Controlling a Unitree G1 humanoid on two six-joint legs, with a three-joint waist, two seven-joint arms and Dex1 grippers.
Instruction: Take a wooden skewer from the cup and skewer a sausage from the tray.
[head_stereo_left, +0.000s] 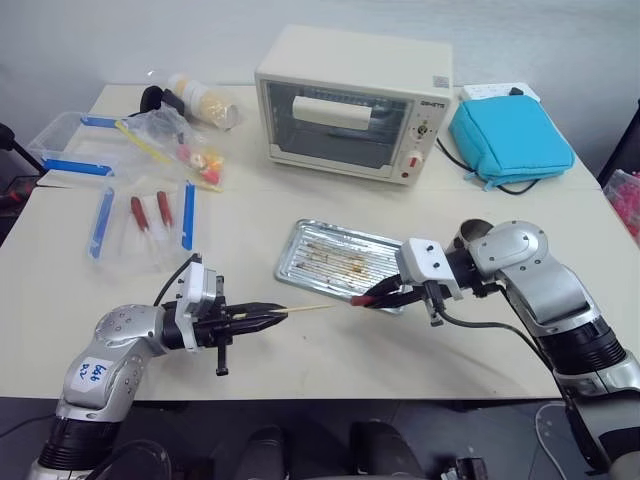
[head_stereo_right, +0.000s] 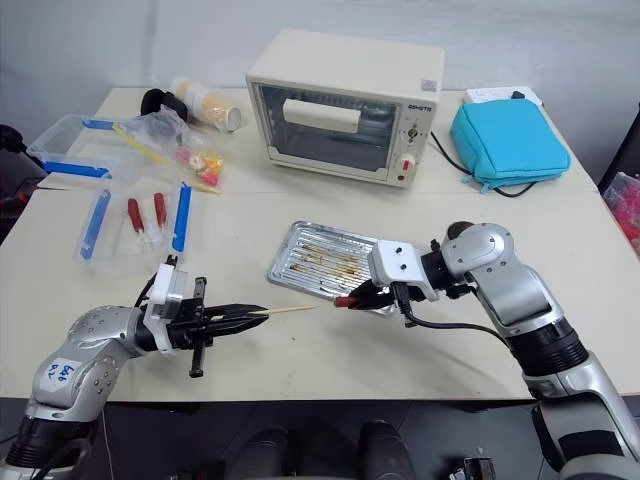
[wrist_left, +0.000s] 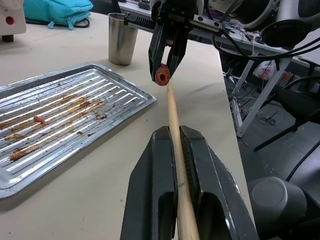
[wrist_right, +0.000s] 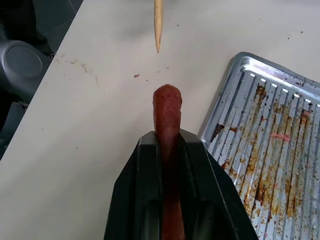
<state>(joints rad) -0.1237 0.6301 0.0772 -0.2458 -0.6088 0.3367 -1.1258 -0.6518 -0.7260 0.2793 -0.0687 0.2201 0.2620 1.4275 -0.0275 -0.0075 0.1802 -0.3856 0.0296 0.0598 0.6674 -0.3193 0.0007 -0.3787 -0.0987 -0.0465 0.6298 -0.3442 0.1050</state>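
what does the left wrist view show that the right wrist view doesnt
Left wrist view alone: the cup standing on the table beyond the tray, the left gripper shut on the wooden skewer, and the right gripper seen head-on.

Right wrist view alone: the sausage's length lying between the right gripper's fingers, with a clear gap between its end and the skewer tip.

Both: the streaked tray, the skewer, the sausage and the pale table.
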